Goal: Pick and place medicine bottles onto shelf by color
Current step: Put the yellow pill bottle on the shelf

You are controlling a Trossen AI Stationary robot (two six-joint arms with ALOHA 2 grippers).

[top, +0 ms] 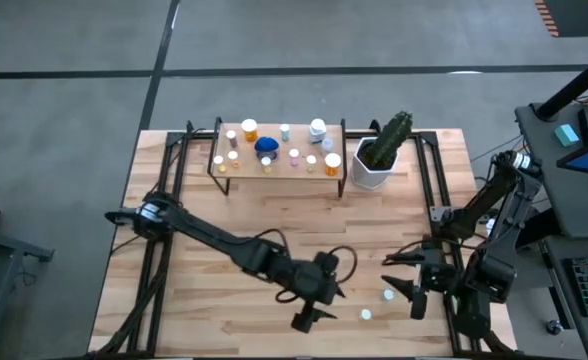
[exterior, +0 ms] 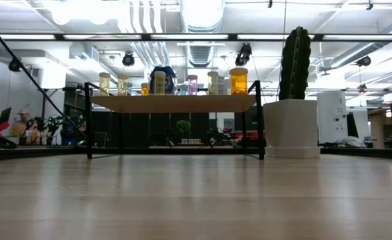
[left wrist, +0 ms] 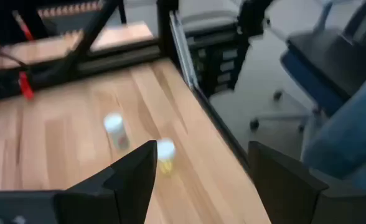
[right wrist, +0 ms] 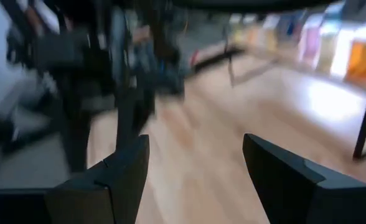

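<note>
Standing on the shelf at the far side of the table, most medicine bottles sit beside the cactus pot. 2 loose bottles lie well apart from the shelf, near the table's front edge. Left gripper hovers beside them, fingers spread, empty. Right gripper hovers nearby, likewise spread.

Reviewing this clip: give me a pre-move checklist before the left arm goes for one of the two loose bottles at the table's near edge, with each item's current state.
1. Left pincer open and empty: ok.
2. Nearer bottle ahead of the left pincer, upright: ok.
3. Second bottle standing apart from the first: ok.
4. Right pincer open, but close beside the loose bottles: not ok.
5. Free spot of matching colour on the shelf: cannot tell.
</note>
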